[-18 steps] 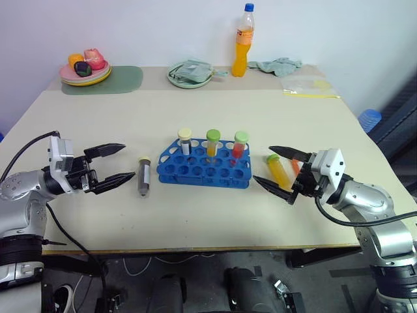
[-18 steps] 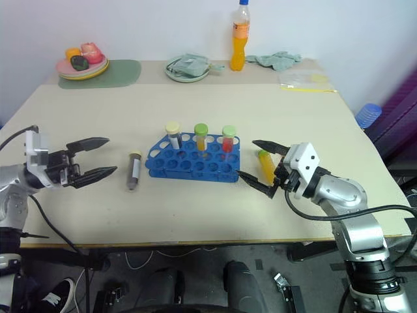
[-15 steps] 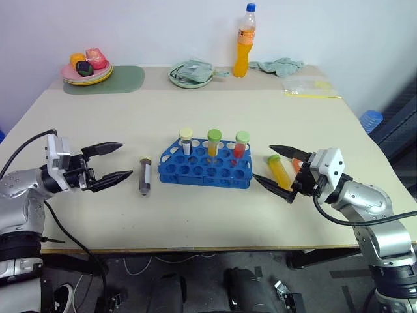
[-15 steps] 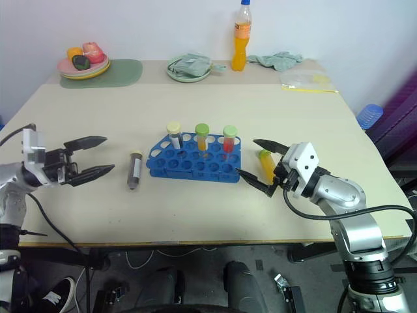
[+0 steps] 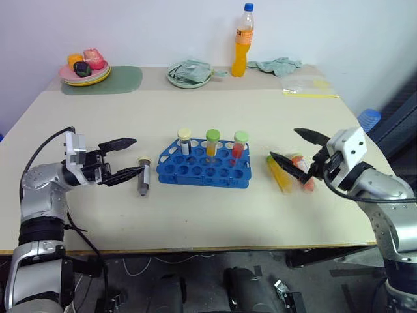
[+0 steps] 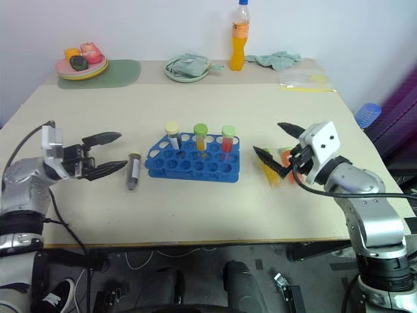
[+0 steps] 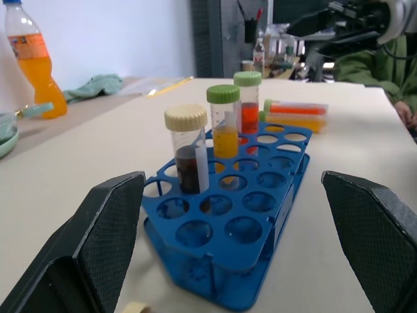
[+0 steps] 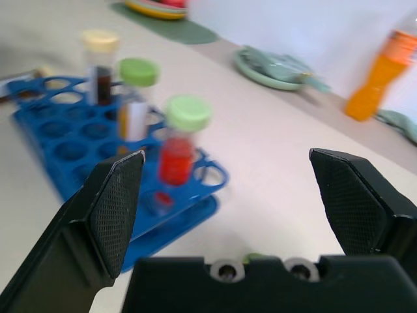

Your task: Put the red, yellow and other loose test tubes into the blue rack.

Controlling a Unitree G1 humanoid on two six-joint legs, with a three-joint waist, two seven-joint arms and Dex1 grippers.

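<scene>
- Blue rack [image 5: 205,166] mid-table: perforated plastic, holding three upright capped tubes [image 5: 212,145].
- Dark tube [image 5: 144,175] lies left of it; yellow tube [image 5: 280,173] and red tube [image 5: 303,171] lie right.
- Left end effector [image 5: 127,159] and right end effector [image 5: 294,150] gape wide, empty.

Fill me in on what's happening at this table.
A two-armed robot is sorting test tubes into a blue rack. Three capped tubes already stand upright in its back row. The left gripper is open beside a dark tube lying left of the rack. The right gripper is open above a yellow tube and a red tube lying right of the rack. Neither gripper holds anything.
</scene>
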